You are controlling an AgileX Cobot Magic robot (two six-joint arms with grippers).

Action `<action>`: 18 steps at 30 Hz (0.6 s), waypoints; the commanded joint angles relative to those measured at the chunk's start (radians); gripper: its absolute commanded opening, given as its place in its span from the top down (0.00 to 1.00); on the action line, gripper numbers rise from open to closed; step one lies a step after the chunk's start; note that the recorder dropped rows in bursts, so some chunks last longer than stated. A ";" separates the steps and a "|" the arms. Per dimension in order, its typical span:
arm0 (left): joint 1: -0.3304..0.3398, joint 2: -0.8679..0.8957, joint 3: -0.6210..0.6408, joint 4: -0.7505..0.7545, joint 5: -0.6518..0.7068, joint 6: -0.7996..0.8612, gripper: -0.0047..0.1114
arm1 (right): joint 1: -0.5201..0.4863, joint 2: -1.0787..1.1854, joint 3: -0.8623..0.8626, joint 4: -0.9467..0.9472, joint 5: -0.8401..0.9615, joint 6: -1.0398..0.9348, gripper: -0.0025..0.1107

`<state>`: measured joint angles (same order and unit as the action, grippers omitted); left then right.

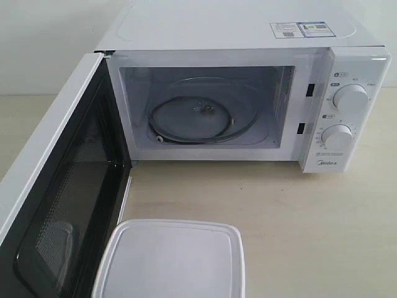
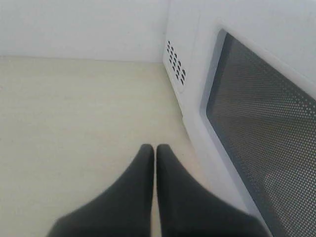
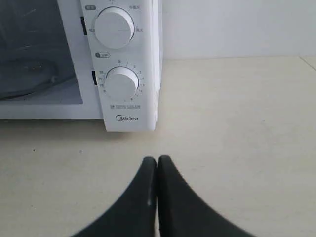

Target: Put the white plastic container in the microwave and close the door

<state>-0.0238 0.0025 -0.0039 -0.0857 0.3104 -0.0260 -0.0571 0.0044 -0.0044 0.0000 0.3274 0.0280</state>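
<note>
Two tools, the left gripper (image 2: 155, 147) and right gripper (image 3: 157, 159), are hovering pinched together, empty. The white container (image 1: 175, 261) is sitting near, before the open microwave (image 1: 248, 31) (probably light, slick, slightly flexible); gripping its rim edges looks safest.

Microwave (image 1: 236, 31): brand mark "Midea" (image 3: 127, 118) on control panel, just below lower knob (image 3: 121, 84). Dial markings and top stickers (image 1: 301, 29) illegible.

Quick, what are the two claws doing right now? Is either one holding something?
Left gripper: closed, holding nothing.
Right gripper: closed, holding nothing.
</note>
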 commanded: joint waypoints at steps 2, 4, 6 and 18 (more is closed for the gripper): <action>0.002 -0.003 0.004 -0.003 -0.003 -0.012 0.93 | -0.003 -0.004 0.004 -0.009 -0.008 -0.005 0.98; 0.002 -0.003 0.004 -0.003 -0.003 -0.012 0.93 | -0.003 -0.004 0.004 -0.009 -0.008 -0.005 0.98; 0.002 -0.003 0.004 -0.003 -0.003 -0.012 0.93 | -0.003 -0.004 0.004 -0.009 -0.008 -0.005 0.98; 0.002 -0.003 0.004 -0.003 -0.003 -0.012 0.93 | -0.003 -0.004 0.004 -0.056 -0.240 -0.148 0.98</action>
<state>-0.0238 0.0025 -0.0039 -0.0857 0.3104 -0.0260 -0.0571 0.0044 0.0013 -0.0467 0.2231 -0.0783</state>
